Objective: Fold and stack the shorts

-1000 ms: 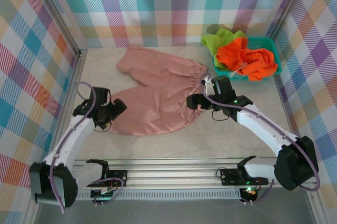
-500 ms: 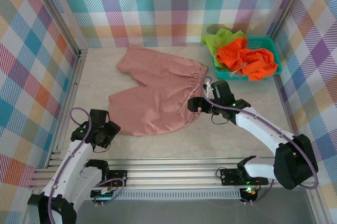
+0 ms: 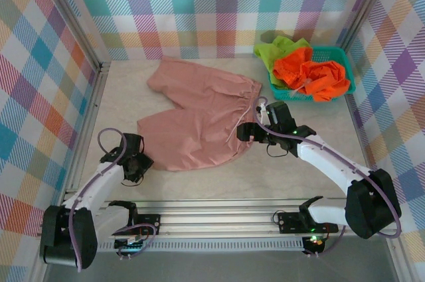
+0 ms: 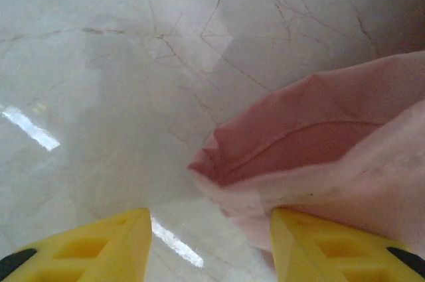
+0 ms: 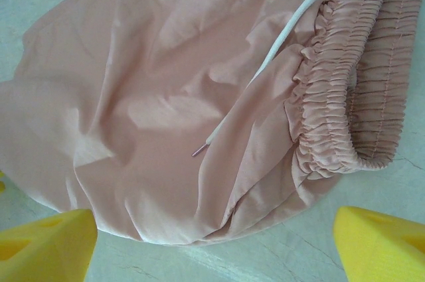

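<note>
The dusty pink shorts (image 3: 199, 116) lie spread flat in the middle of the table. Their gathered waistband (image 5: 352, 83) and white drawstring (image 5: 279, 50) are on the right. My left gripper (image 3: 141, 162) is low at the near-left leg corner. Its yellow fingers (image 4: 99, 249) stand partly apart, and the pink leg corner (image 4: 312, 156) lies by the right finger with bare table in the gap. My right gripper (image 3: 247, 129) hangs open over the near edge of the shorts below the waistband, fingertips (image 5: 46, 242) wide apart. The orange shorts (image 3: 312, 73) and green shorts (image 3: 279, 50) are heaped in the basket.
The teal mesh basket (image 3: 340, 56) stands at the back right against the plaid wall. An aluminium rail (image 3: 219, 212) runs along the near edge, and another (image 3: 89, 123) along the left side. Bare table (image 3: 285, 176) lies in front of the shorts.
My left gripper has pulled back from the leg hem toward the near left, and its jaws have narrowed. The right gripper has shifted slightly. The pink shorts lie as before.
</note>
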